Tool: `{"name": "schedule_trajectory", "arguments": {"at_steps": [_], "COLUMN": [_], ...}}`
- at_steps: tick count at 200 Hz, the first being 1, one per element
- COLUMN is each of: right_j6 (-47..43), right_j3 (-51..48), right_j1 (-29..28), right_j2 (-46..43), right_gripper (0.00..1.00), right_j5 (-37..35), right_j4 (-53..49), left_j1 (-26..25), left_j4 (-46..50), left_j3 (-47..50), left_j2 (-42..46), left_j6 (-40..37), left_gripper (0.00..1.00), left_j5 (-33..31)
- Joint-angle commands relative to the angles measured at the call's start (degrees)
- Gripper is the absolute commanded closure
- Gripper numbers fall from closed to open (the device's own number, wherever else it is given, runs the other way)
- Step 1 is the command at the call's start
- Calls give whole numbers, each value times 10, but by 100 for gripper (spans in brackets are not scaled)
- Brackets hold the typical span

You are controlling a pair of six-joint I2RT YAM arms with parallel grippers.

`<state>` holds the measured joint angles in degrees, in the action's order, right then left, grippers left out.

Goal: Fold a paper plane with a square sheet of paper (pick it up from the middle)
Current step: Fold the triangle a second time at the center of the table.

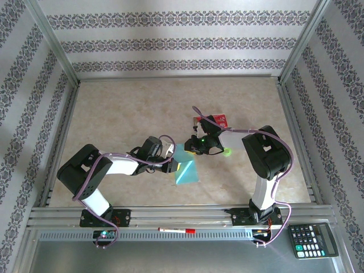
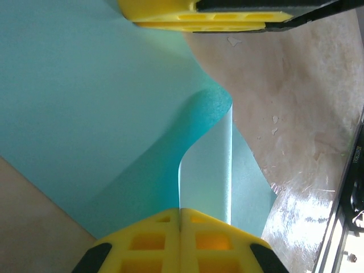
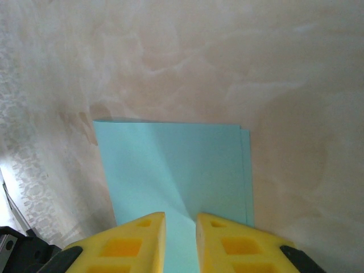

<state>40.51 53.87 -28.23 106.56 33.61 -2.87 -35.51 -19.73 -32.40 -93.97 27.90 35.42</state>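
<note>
Centrally on the counter [image 1: 114,114], the light-blue square sheet of paper [image 1: 187,172] is found between both hands. A raised ridge of it is pinched by the closed left hand [image 2: 180,215]. The right hand [image 3: 181,219] is seen narrowly parted over the sheet.

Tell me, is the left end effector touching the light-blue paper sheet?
Touching. In the left wrist view the left end effector has its fingers shut together, and a raised fold of the square sheet of paper runs into their seam.
</note>
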Motion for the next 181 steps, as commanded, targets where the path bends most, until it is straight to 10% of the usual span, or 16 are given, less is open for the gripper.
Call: {"name": "schedule_trajectory", "arguments": {"at_steps": [1, 181], "right_j6": [-3, 0], "right_j3": [-11, -11], "right_j1": [4, 3], "right_j2": [16, 16], "right_gripper": [77, 77], "right_j5": [-7, -6], "right_j4": [-1, 0], "left_j1": [11, 13], "left_j4": [9, 12], "left_j3": [0, 11], "left_j2": [3, 3], "left_j6": [-7, -2], "left_gripper": [99, 98], "left_j5": [4, 25]}}
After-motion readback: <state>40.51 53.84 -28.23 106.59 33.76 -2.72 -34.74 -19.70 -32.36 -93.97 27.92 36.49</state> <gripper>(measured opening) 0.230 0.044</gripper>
